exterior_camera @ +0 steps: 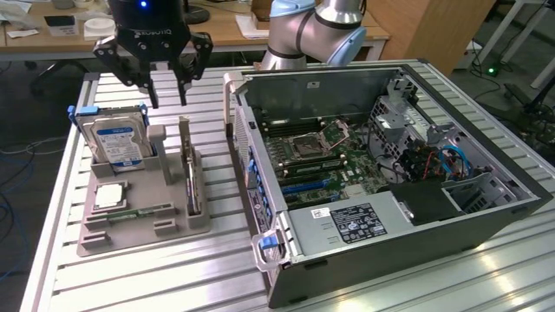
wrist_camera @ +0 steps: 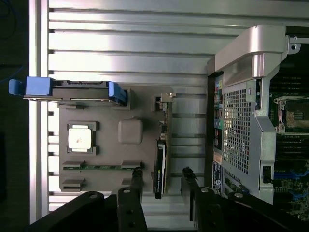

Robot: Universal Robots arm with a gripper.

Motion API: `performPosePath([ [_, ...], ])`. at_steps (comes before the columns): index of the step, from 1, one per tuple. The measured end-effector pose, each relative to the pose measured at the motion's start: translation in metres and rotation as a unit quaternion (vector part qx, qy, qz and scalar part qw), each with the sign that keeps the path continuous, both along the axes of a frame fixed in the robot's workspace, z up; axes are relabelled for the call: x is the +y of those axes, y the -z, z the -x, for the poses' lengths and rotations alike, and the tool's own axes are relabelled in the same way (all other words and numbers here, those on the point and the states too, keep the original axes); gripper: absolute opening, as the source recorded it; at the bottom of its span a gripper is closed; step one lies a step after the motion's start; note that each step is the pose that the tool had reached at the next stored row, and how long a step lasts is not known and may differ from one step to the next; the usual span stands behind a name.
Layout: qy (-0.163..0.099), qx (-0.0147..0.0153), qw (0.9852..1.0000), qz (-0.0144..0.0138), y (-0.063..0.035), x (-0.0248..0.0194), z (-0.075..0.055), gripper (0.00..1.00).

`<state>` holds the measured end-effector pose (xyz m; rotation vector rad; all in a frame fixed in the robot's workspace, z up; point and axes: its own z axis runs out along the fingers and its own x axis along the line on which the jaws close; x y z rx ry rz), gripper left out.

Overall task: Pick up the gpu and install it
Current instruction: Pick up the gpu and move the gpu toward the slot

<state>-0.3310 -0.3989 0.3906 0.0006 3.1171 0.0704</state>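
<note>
The gripper, open and empty, hangs above the gpu, which stands untaken in its holder; pickup and installation in the case are both outstanding.

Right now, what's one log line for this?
gripper: open, empty | gpu: upright in grey holder, under gripper | case: open, gpu not installed

Robotics lab, by the look: slotted aluminium surface, open PC tower on it, grey parts fixture, robot arm. Far side: office desks, floor cables, wooden cabinet.
</note>
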Motion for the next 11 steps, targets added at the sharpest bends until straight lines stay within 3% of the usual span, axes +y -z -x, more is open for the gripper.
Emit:
performPosePath([
  [3, 0.000, 0.0001, 1.0000, 0.0000, -0.0001, 0.0000, 0.0000, 0.55],
  [6, 0.000, 0.0001, 1.0000, 0.0001, 0.0001, 0.0010, 0.0003, 0.55],
  [11, -0.003, 0.0080, 1.0000, 0.0005, 0.0048, 0.0010, 0.0002, 0.55],
])
